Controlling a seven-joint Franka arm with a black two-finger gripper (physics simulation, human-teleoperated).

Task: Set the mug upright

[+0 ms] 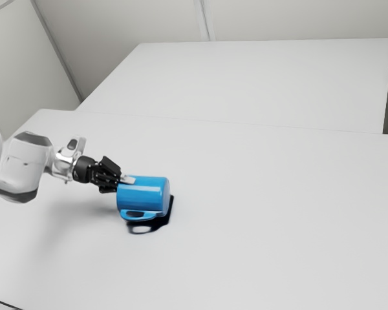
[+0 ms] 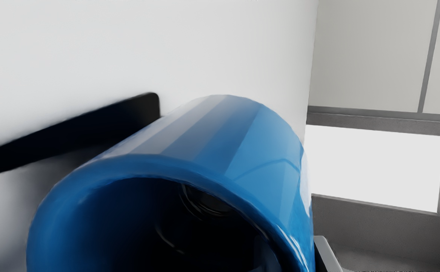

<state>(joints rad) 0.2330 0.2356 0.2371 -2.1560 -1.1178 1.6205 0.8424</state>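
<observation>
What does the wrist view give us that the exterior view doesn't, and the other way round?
Wrist view gives: the dark interior of the mug, seen through its open mouth, and a bright rectangular panel beyond the table edge.

Exterior view gives: the arm, the gripper at the mug's mouth end, the handle on its near side, and a second pale surface behind the table.

Shared: the blue mug, tipped sideways, not upright; its dark shadow; the white table.
</observation>
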